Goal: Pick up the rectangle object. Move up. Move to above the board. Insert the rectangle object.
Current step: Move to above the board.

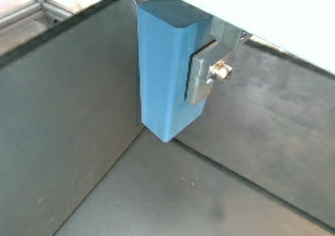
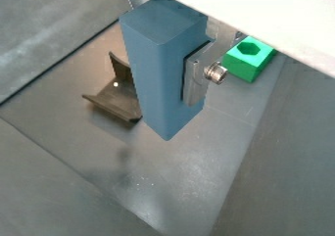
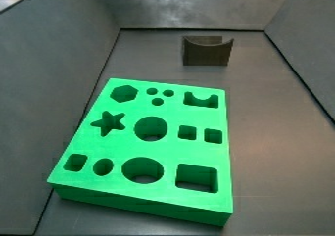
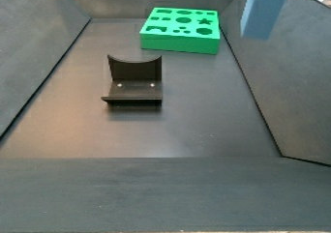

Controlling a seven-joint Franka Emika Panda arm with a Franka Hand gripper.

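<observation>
The dark desk (image 4: 168, 131) lay inside grey walls. The tool (image 2: 197, 73) hung high above it, its silver plates clamped on the rectangle object (image 2: 160, 69), whose long axis pointed straight down, clear of the floor. In a side view the board (image 4: 183, 30) lay flat at the far end, well beyond the raised block and below it. The fixture (image 4: 134, 80) stood well apart.

The slim light-blue matte rectangular block (image 4: 265, 10) is cut off by the frame's upper edge in a side view, hiding the gripper (image 1: 174, 66) there. In both wrist views the block covers all but one silver finger (image 2: 199, 76). The bright green slab (image 2: 248, 61) shows only a corner.
</observation>
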